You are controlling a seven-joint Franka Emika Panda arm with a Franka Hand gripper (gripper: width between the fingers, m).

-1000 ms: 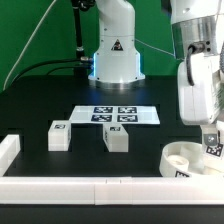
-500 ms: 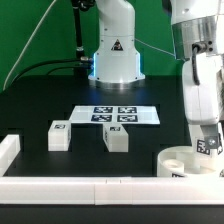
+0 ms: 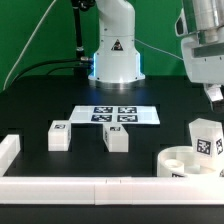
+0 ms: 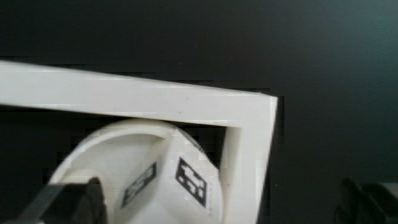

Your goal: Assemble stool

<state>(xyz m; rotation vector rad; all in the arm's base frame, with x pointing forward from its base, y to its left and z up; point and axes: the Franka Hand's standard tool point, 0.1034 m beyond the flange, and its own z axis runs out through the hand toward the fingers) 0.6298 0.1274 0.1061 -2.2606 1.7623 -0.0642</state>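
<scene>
The round white seat (image 3: 183,162) lies at the exterior view's front right, against the front border bar. One tagged leg (image 3: 207,138) stands upright at the seat's far right edge; I cannot tell if it is seated in it. Two more legs (image 3: 58,135) (image 3: 116,138) lie on the black table to the left. My gripper (image 3: 212,95) hangs open and empty above the standing leg, clear of it. In the wrist view the seat (image 4: 111,152) and a tagged white face (image 4: 191,183) show below my gripper (image 4: 214,212), with a dark finger (image 4: 59,203) at each side.
The marker board (image 3: 115,115) lies mid-table before the robot base (image 3: 115,60). Long white border bars run along the front (image 3: 80,186) and the left (image 3: 8,150); a white corner by the seat shows in the wrist view (image 4: 249,110).
My gripper let go of the leg and rose well above it. The leg stays standing at the seat's right edge.
</scene>
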